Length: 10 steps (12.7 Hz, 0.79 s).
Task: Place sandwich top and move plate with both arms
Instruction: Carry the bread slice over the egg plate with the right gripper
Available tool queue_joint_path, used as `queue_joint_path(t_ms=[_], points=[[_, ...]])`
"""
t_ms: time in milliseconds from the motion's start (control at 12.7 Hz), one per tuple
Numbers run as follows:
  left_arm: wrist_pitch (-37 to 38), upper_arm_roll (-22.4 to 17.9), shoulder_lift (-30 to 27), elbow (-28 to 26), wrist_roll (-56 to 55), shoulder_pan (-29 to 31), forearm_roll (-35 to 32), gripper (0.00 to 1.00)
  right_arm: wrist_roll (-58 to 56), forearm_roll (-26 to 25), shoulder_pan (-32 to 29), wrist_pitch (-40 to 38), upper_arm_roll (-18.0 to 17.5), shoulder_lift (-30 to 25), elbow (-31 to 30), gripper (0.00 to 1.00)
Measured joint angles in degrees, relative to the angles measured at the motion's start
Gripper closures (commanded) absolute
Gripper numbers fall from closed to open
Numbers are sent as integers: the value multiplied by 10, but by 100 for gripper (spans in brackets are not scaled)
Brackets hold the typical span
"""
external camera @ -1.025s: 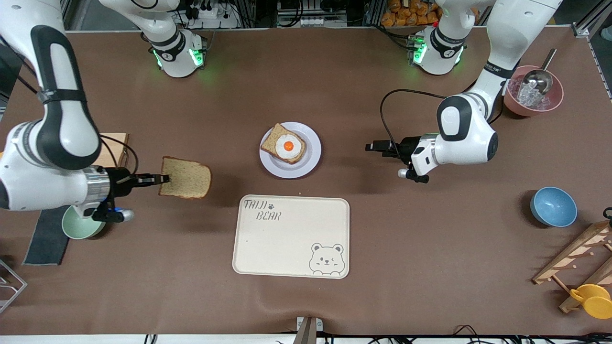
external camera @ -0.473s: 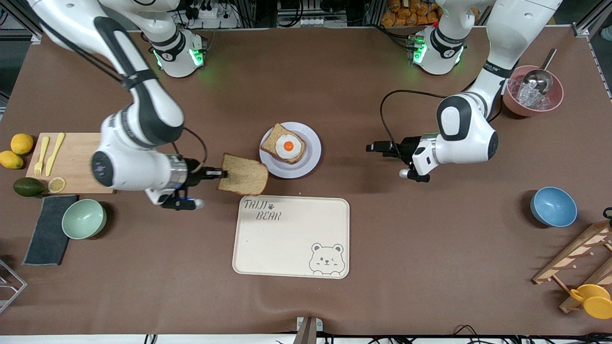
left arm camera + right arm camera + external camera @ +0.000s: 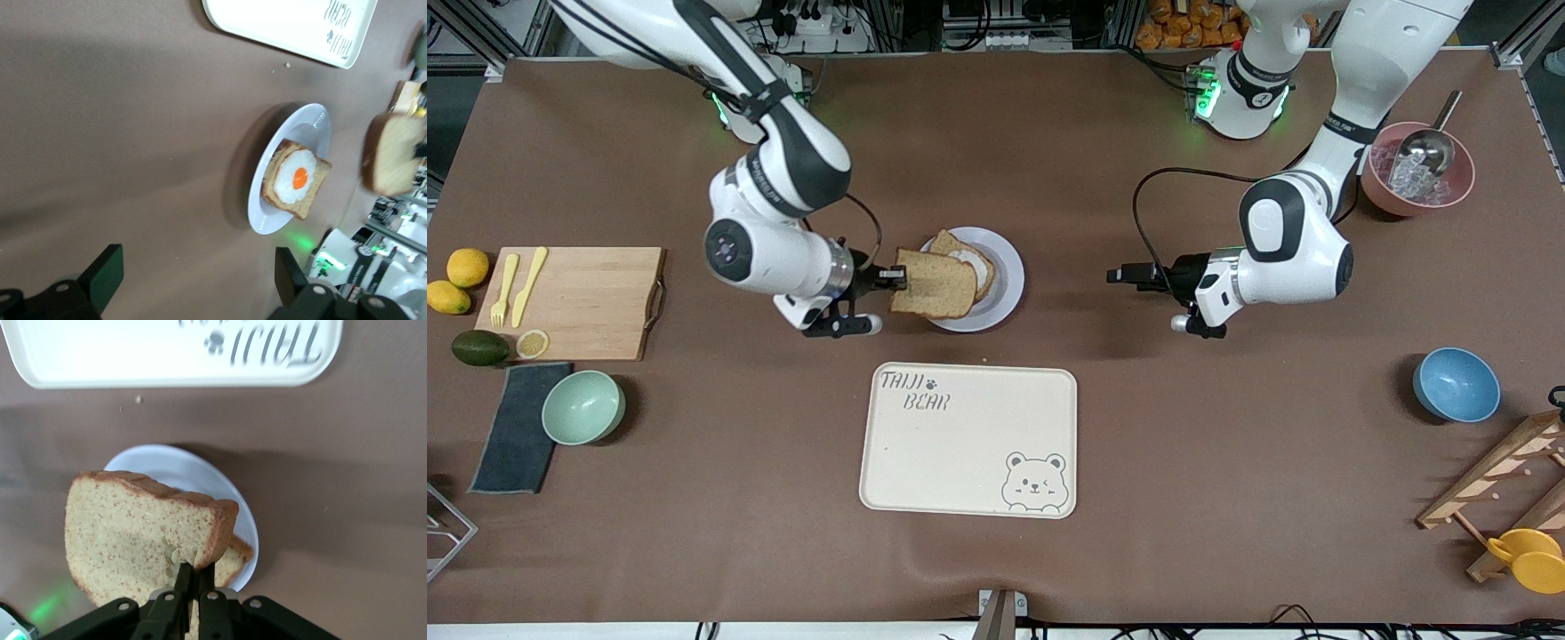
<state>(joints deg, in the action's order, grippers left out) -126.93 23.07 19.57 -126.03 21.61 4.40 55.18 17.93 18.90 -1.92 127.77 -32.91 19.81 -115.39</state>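
Observation:
My right gripper (image 3: 895, 277) is shut on the edge of the sandwich top (image 3: 934, 286), a plain brown bread slice, and holds it in the air over the plate (image 3: 1009, 271). The round pale plate bears the egg slice (image 3: 971, 258), mostly covered by the held slice. In the right wrist view my right gripper (image 3: 195, 568) pinches the sandwich top (image 3: 133, 533) above the plate (image 3: 193, 477). My left gripper (image 3: 1123, 275) waits open beside the plate, toward the left arm's end. In the left wrist view my left gripper (image 3: 197, 272) is open and empty, facing the plate (image 3: 267, 210), the egg slice (image 3: 297, 179) and the sandwich top (image 3: 393, 155).
A cream bear-printed tray (image 3: 969, 440) lies nearer the front camera than the plate. A cutting board (image 3: 574, 302), lemons, an avocado, a mint bowl (image 3: 583, 406) and a dark cloth sit at the right arm's end. A blue bowl (image 3: 1456, 384), a pink ice bowl (image 3: 1418, 178) and a wooden rack sit at the left arm's end.
My right arm has carried the sandwich top from beside the cutting board across the table to over the plate, now covering most of the egg slice. The left arm has not moved.

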Motion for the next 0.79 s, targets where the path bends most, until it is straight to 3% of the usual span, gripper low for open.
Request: queue_joint_path(t_ms=[237,473,552,631,789], points=[[-8,0,10,-6,37,0,31,0,7,0,4,90,-28,-8,-76,100],[-52,1,27,-8,62,-29,110,0,38,0,20,139,-43,-9,-115,100],[-82,3,31,-8,62,-56,144,0,50,0,27,141,-44,-9,-116,79],[-109,4,35,-8,62,-83,173,0,64,0,28,141,-44,-9,-116,48],[-144,5,38,-10,62,-124,212,0,93,0,28,141,-43,-9,-116,40]])
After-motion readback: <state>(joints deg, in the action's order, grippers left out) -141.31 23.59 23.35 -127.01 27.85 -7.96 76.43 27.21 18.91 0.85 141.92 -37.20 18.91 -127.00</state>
